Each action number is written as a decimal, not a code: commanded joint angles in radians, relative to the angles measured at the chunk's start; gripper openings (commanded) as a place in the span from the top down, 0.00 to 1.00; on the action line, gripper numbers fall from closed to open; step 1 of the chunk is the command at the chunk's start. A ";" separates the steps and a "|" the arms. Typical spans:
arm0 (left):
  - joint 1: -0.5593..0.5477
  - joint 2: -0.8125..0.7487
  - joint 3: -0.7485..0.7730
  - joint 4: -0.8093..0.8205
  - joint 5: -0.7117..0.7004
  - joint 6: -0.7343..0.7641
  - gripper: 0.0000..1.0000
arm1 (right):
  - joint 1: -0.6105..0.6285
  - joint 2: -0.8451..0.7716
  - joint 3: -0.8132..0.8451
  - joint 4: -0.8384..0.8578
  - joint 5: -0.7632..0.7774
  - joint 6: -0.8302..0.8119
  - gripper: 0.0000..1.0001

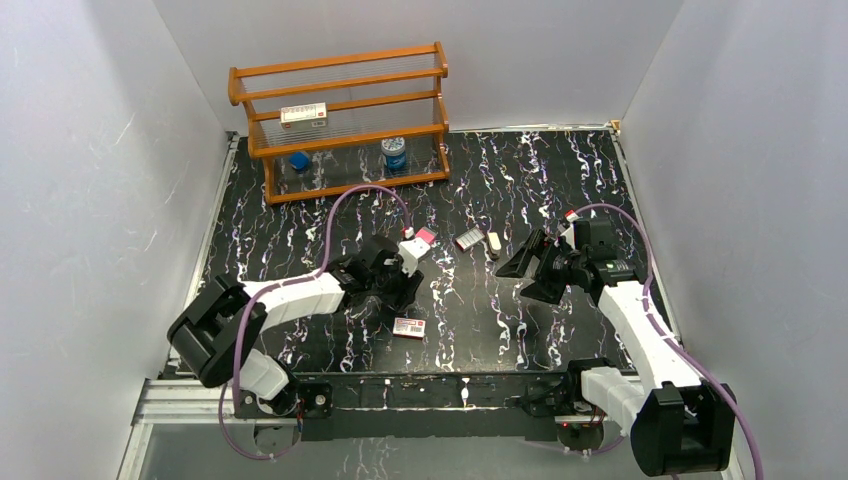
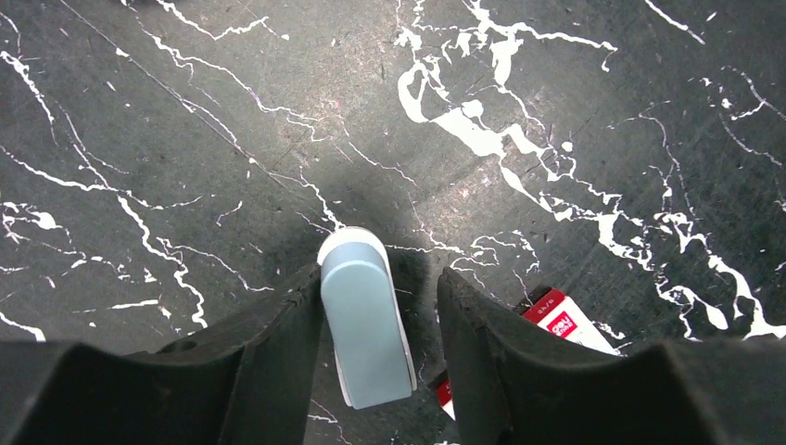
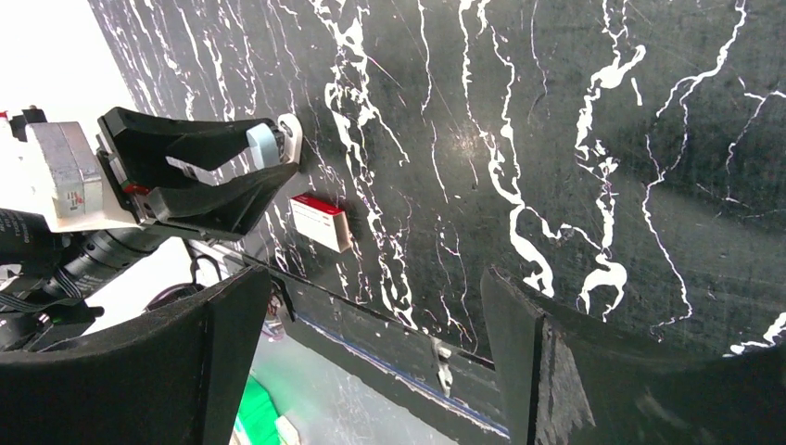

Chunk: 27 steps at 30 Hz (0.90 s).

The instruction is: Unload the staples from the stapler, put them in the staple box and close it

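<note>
The light teal-blue stapler [image 2: 363,324] stands between the fingers of my left gripper [image 2: 380,278]. It rests against the left finger [image 2: 278,343], and a dark gap separates it from the right finger [image 2: 482,343], so the jaws are open around it. The right wrist view shows the stapler [image 3: 264,144] at the left gripper's tips, from the side. Seen from above, the left gripper [image 1: 398,285] points down at mid-table and hides the stapler. My right gripper [image 1: 528,275] is open and holds nothing [image 3: 375,278]. It faces the left gripper from the right.
A red-and-white box [image 1: 409,327] lies just in front of the left gripper [image 2: 565,324]. A pink block [image 1: 424,236], a small box [image 1: 468,239] and a white piece [image 1: 493,243] lie mid-table. A wooden rack [image 1: 340,110] stands at the back left.
</note>
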 commanded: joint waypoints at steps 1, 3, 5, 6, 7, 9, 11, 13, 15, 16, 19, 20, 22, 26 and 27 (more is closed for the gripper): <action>-0.001 0.019 0.029 0.032 0.001 0.035 0.59 | 0.001 0.002 0.012 -0.015 -0.001 -0.021 0.07; 0.000 0.036 0.041 0.015 -0.019 0.042 0.65 | 0.002 -0.002 0.013 -0.007 -0.003 -0.006 0.08; -0.001 0.047 0.060 -0.011 -0.022 0.042 0.69 | 0.001 -0.009 0.014 0.004 -0.004 0.002 0.08; 0.000 0.045 0.069 -0.022 -0.024 0.039 0.70 | 0.001 -0.014 0.015 0.007 -0.003 0.004 0.08; 0.000 0.035 0.072 -0.024 -0.024 0.034 0.72 | 0.001 -0.017 0.013 0.013 -0.004 0.004 0.08; 0.000 0.008 0.068 -0.012 -0.016 0.028 0.76 | 0.000 -0.019 0.014 0.016 -0.007 0.002 0.09; 0.000 -0.027 0.054 0.014 -0.002 0.015 0.78 | 0.002 -0.018 0.010 0.027 -0.025 -0.010 0.09; -0.001 -0.062 0.045 0.026 0.021 0.007 0.81 | 0.002 -0.014 0.002 0.057 -0.055 -0.019 0.09; 0.000 -0.090 0.037 0.032 0.060 0.006 0.88 | 0.001 -0.003 -0.012 0.105 -0.104 -0.020 0.09; 0.000 -0.101 0.034 0.035 0.083 0.010 0.92 | 0.004 0.006 -0.021 0.132 -0.130 -0.017 0.09; 0.001 -0.111 0.030 0.043 0.156 0.024 1.00 | 0.015 0.028 -0.028 0.203 -0.170 0.007 0.09; 0.001 -0.105 0.034 0.046 0.180 0.032 1.00 | 0.025 0.037 -0.027 0.221 -0.170 0.012 0.09; 0.000 -0.085 0.045 0.050 0.213 0.038 1.00 | 0.044 0.060 -0.018 0.243 -0.164 0.015 0.09; 0.001 -0.040 0.073 0.062 0.259 0.027 1.00 | 0.114 0.138 0.011 0.255 -0.155 0.004 0.09; 0.001 -0.038 0.076 0.068 0.273 0.026 1.00 | 0.141 0.161 0.020 0.252 -0.149 -0.006 0.09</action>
